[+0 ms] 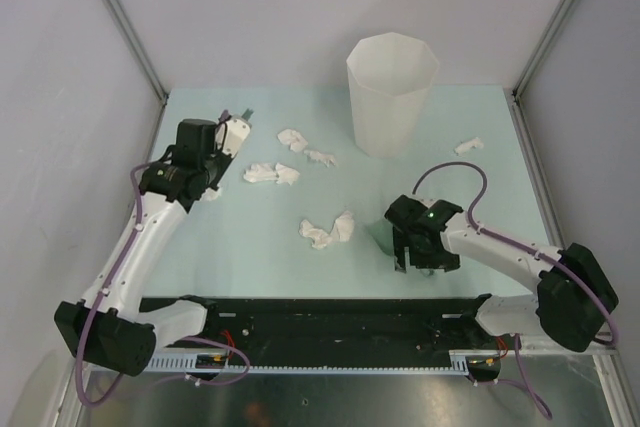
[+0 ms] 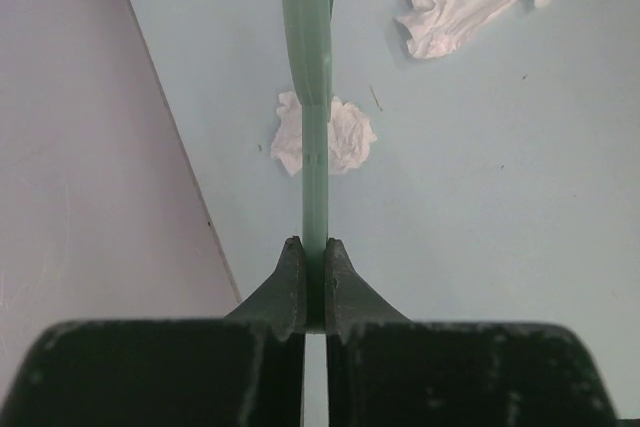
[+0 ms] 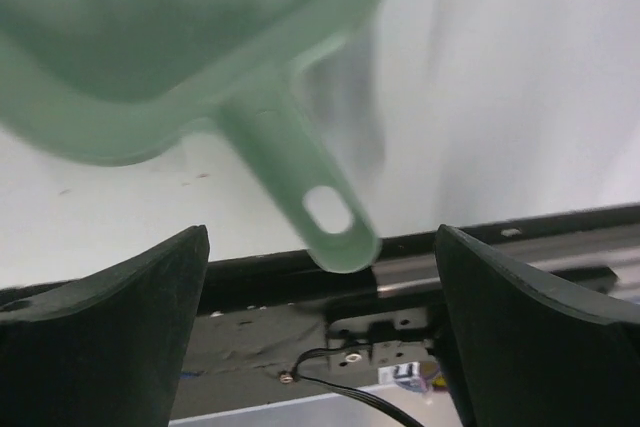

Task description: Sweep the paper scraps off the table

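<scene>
Left gripper [image 2: 313,252] is pressed together on a thin green tool [image 2: 316,97]. It shows edge-on in the wrist view and is probably the sweeper. The tool sticks out ahead of the fingers, so its far end can work the table [image 1: 240,247] while the wrist rides above.

The paper scraps [image 1: 270,174] are mostly on the far half of the table. One cluster sits left of the white bin [image 1: 392,92], right by the left gripper. A pair [image 1: 328,230] lies mid-table, and one stray [image 1: 468,145] lies right of the bin. In the left wrist view one wad [image 2: 325,135] lies directly under the tool's line.

Right gripper [image 3: 320,247] is spread wide, fingers either side of the dustpan [image 3: 150,47] handle without touching it. The pan rests on the table just right of the mid-table pair, and its mouth seems to face them, a sensible catch position.

Judgement: early stage, nothing collected. The right gripper likely needs to clamp the handle to steady the pan before the left drags scraps in. Risk: light wads may roll off or snag on the tool.
</scene>
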